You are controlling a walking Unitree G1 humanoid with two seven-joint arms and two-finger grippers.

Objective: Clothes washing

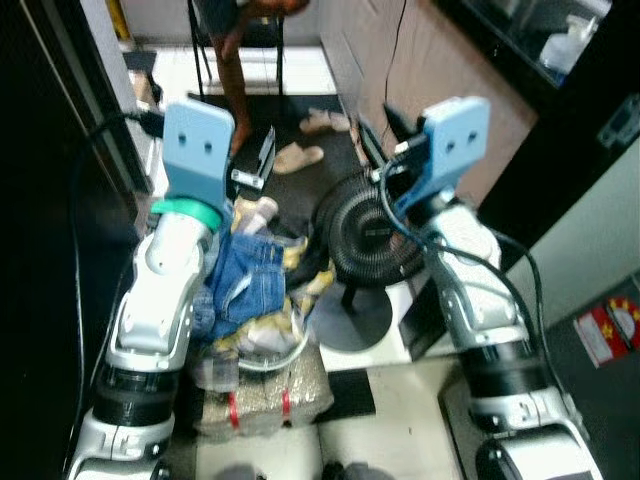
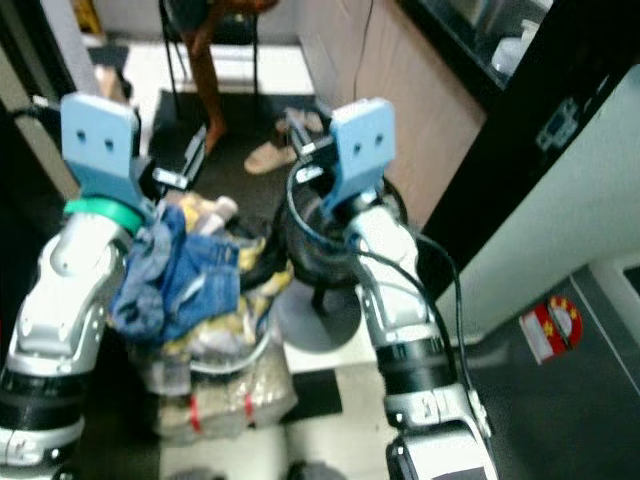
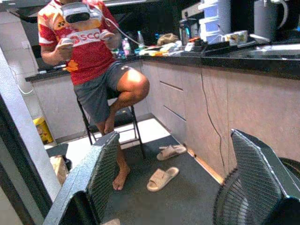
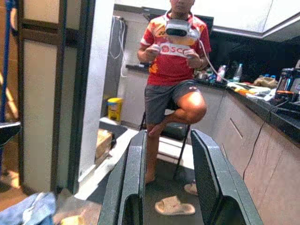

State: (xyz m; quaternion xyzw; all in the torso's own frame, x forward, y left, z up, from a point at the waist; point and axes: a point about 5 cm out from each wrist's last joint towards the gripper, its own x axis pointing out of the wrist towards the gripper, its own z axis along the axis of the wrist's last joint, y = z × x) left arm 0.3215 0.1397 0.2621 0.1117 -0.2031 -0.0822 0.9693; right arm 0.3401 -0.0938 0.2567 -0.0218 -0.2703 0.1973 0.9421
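Left gripper (image 3: 187, 187) raised, fingers spread wide, nothing held between them. Right gripper (image 4: 168, 187) also raised, fingers parted w/ a narrower gap, empty. Clothes pile (image 1: 245, 285) w/ blue denim seen heaped in a basket (image 1: 285, 355) on a plastic-wrapped bundle, below and between both arms, just beside a black fan (image 1: 365, 235). Person (image 4: 171, 70) seated on chair beyond, sandals (image 3: 161, 178) on dark mat nearby.

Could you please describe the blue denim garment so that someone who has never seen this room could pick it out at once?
Start at the round black fan standing on the floor between the robot's arms. Beside it, toward the robot's left, is a heap of laundry in a basket. The denim garment lies on top of that heap, next to the left arm, and is the only blue piece among pale and yellow fabrics.
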